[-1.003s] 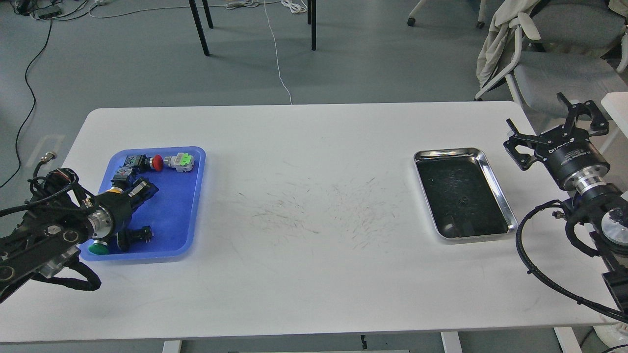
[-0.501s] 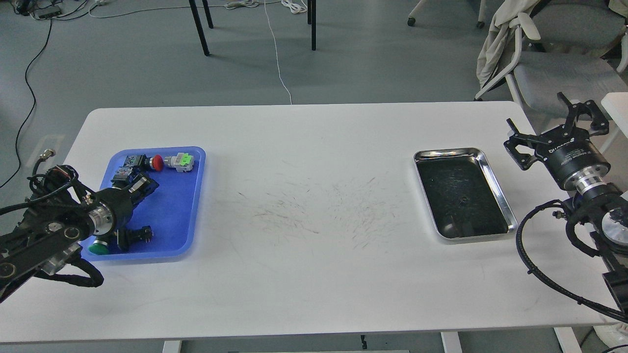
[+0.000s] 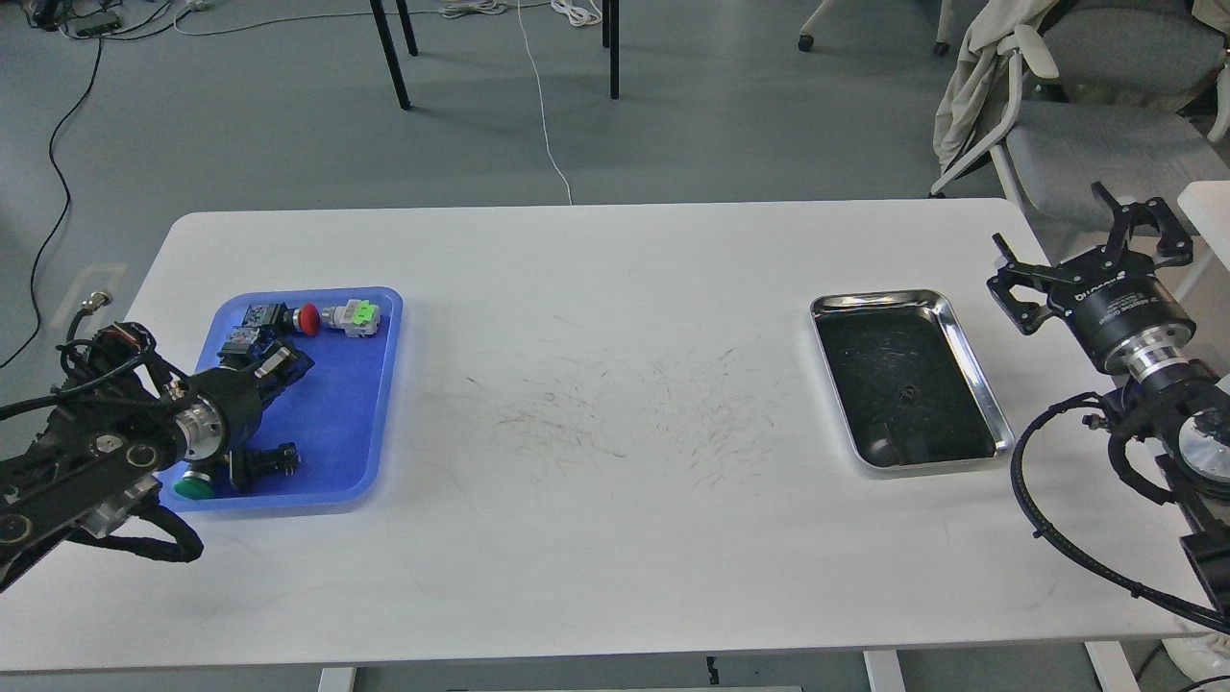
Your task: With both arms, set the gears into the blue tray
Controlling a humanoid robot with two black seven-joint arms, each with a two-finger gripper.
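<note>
A: Gear point(image 3: 907, 392) position?
B: One tiny dark speck in silver tray point(image 3: 980, 384); blue tray point(image 3: 346, 423) far at 9 o'clock.
A: Nearest arm?
B: Right claw point(image 3: 1091, 258), spread wide, gear at its 8 o'clock. Left claw point(image 3: 274, 360) over blue tray, spread unreadable.

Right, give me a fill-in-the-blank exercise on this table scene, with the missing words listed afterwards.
1. The left gripper hangs over the ___ tray.
2. The silver metal tray lies on the ___ side of the white table.
3. The push button beside the grey-and-green connector has a ___ cap.
4. The right gripper is beside the metal tray, not above it, and its fingers are ___.

Missing words: blue; right; red; open
</note>
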